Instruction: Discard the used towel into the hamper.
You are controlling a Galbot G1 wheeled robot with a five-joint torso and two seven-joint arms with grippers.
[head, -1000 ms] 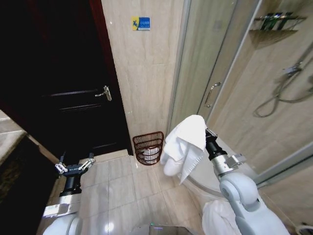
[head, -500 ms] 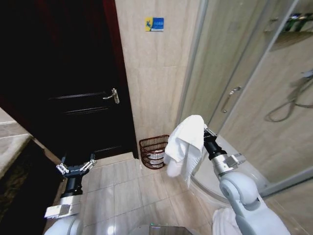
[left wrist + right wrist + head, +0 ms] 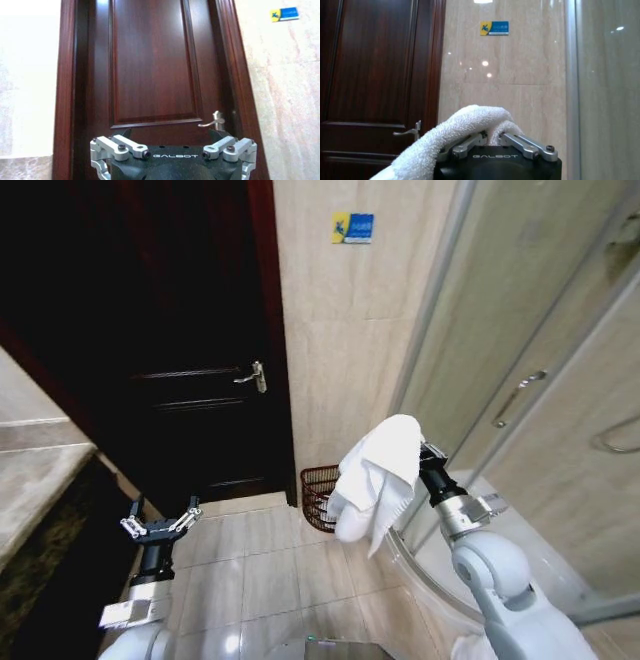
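My left gripper [image 3: 172, 150] sits low in this view, its two silver fingers [image 3: 120, 147] spread wide apart with nothing between them. Beyond it stands a closed dark wooden door [image 3: 150, 75] with a raised panel and a metal lever handle [image 3: 214, 120]. A small blue sign [image 3: 285, 14] is fixed to the beige tiled wall [image 3: 285, 93] beside the door.

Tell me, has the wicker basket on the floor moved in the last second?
No. The hamper sits at the foot of the tiled wall beside the door, as before; the camera turned, shifting the whole picture.
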